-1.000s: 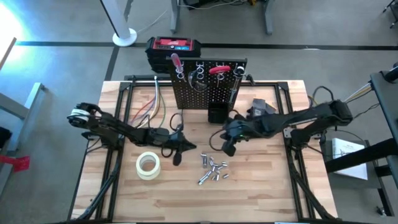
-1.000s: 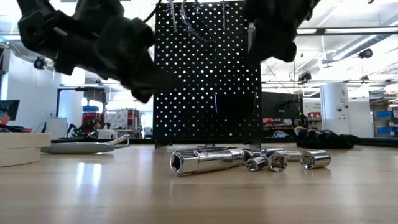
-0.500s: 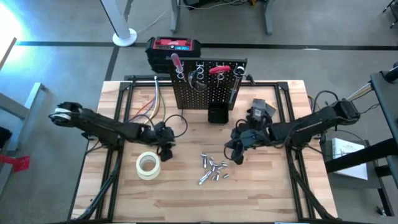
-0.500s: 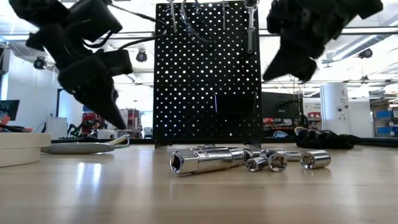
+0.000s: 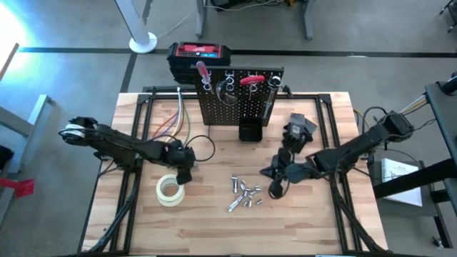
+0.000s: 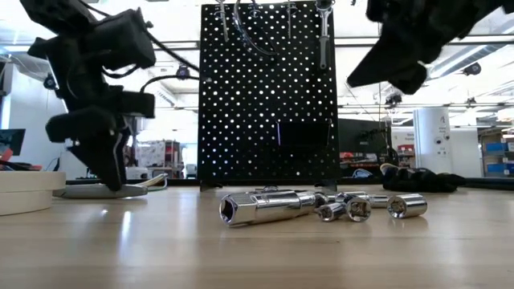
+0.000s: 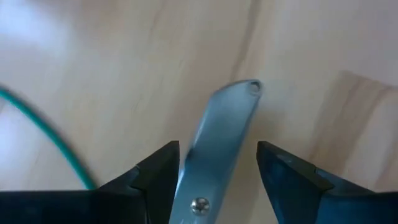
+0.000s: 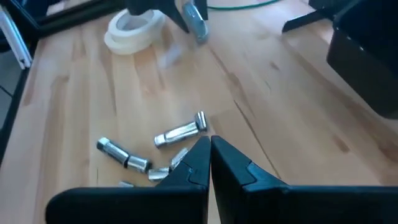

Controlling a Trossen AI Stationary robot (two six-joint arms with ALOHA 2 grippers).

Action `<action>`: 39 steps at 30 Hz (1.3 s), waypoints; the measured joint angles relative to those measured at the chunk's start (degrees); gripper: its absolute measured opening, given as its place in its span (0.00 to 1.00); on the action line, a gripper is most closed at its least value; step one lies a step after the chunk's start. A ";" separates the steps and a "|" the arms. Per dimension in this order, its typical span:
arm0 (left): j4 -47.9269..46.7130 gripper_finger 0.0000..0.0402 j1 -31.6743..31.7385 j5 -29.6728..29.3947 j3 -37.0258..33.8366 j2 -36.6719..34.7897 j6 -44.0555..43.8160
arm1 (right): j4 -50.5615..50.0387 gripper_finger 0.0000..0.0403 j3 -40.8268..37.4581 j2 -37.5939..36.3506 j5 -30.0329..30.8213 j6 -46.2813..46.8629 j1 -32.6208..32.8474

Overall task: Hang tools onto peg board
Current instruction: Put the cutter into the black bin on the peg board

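Note:
The black peg board (image 5: 239,96) stands upright at the table's far side, with red-handled tools (image 5: 202,71) and a wrench (image 6: 322,32) hanging from its top hooks. A long grey metal tool (image 7: 217,124) lies flat on the table left of the board. My left gripper (image 5: 184,173) points down over it, open, one finger on either side of its shaft. Several silvery sockets (image 5: 244,194) lie loose at mid-table. My right gripper (image 5: 275,187) hovers just right of them, shut and empty.
A whitish tape roll (image 5: 170,189) lies just near-left of my left gripper. A small black bin (image 5: 249,131) sits at the board's foot, black gloves (image 5: 300,125) to its right. A red-and-black box (image 5: 200,53) stands behind the board. Coloured cables (image 5: 171,121) trail at far left.
My left gripper has gone toward the table's left edge, tipped to point down over the grey tool, and opened. My right gripper has drawn away from the peg board toward the table's right and near edges, staying shut. The grey tool and the sockets have not moved.

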 joint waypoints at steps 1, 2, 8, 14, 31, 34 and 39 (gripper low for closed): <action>-0.24 0.51 0.00 -0.38 0.09 0.33 -0.20 | -0.28 0.01 -0.11 -0.17 0.41 -0.01 0.82; -1.02 0.51 0.00 -0.52 0.10 0.67 -0.35 | -0.12 0.01 -0.13 -0.19 0.64 0.01 1.41; -1.09 0.50 0.26 -0.76 -0.26 3.12 -1.50 | 0.92 0.01 -0.70 -0.09 1.65 1.44 3.86; -0.19 0.33 0.17 -0.11 -0.16 6.14 -1.47 | 1.66 0.01 -0.86 -0.13 3.33 2.11 4.97; 13.24 0.28 0.31 -2.17 -0.79 -2.44 -1.37 | 2.25 0.01 -0.88 -0.27 11.75 4.09 10.72; 21.74 0.28 0.31 -2.14 -0.79 -5.36 1.28 | 2.27 0.01 -0.88 -0.58 13.34 4.55 11.97; 43.87 0.28 0.45 -2.19 -0.77 -6.92 3.53 | 2.27 0.01 -0.88 -1.46 16.37 4.59 13.77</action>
